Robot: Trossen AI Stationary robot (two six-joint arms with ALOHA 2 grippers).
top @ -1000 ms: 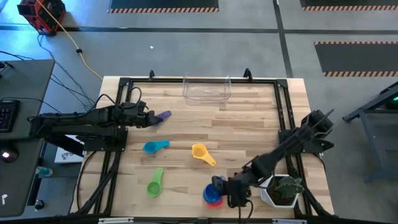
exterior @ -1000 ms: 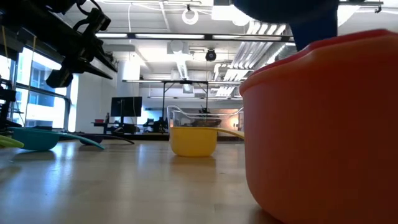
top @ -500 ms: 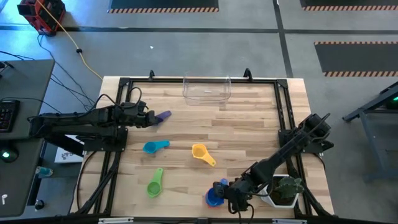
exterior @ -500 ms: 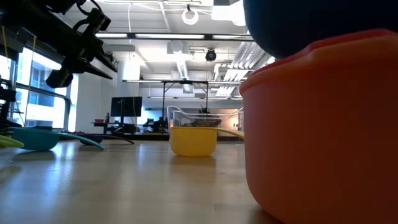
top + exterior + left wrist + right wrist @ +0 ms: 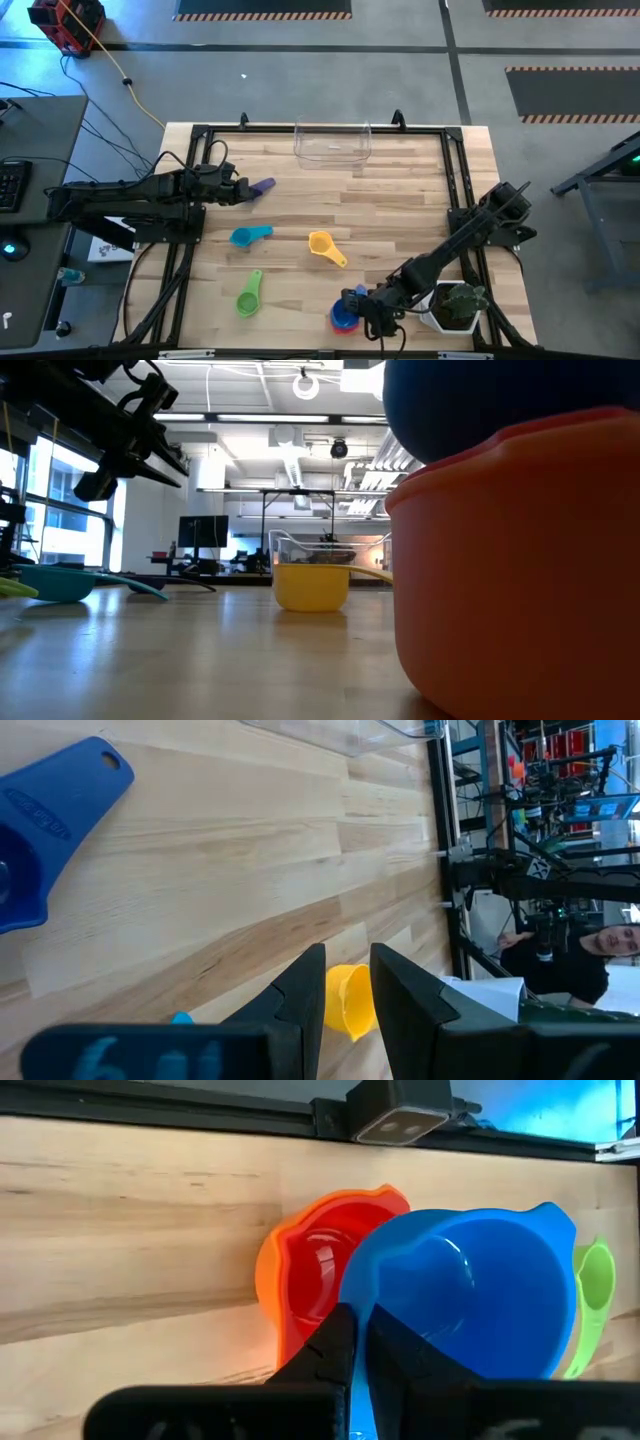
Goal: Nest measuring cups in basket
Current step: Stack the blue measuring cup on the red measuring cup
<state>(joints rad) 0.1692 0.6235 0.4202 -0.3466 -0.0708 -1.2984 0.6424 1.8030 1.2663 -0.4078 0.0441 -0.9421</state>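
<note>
My right gripper (image 5: 360,1335) is shut on the blue cup (image 5: 470,1290) near the table's near edge (image 5: 345,316). The blue cup sits tilted over the red cup (image 5: 320,1265), which is nested in the orange cup (image 5: 272,1275). In the low view, blue (image 5: 480,400) shows above orange (image 5: 520,560). The purple cup (image 5: 262,186) lies just ahead of my left gripper (image 5: 240,190), whose fingers stand a narrow gap apart (image 5: 348,975). The light blue (image 5: 248,236), yellow (image 5: 322,245) and green (image 5: 248,297) cups lie on the table. The clear basket (image 5: 332,143) stands at the far edge. My right gripper pinches the blue cup's handle close to the bowl, with one finger on each side of the handle. The cup is tilted, its bowl over the red cup. I cannot tell whether it rests on the stack or hangs just above it.
A white pot with a green plant (image 5: 455,305) stands close to my right arm at the near right corner. The low camera's housing (image 5: 400,1110) sits on the rail just beyond the stacked cups. Bare wood lies between the cups and the basket.
My right gripper has moved down a little. It has brought the blue cup down over the red and orange stack. In the low view, the blue now covers far more of the space above the orange cup.
</note>
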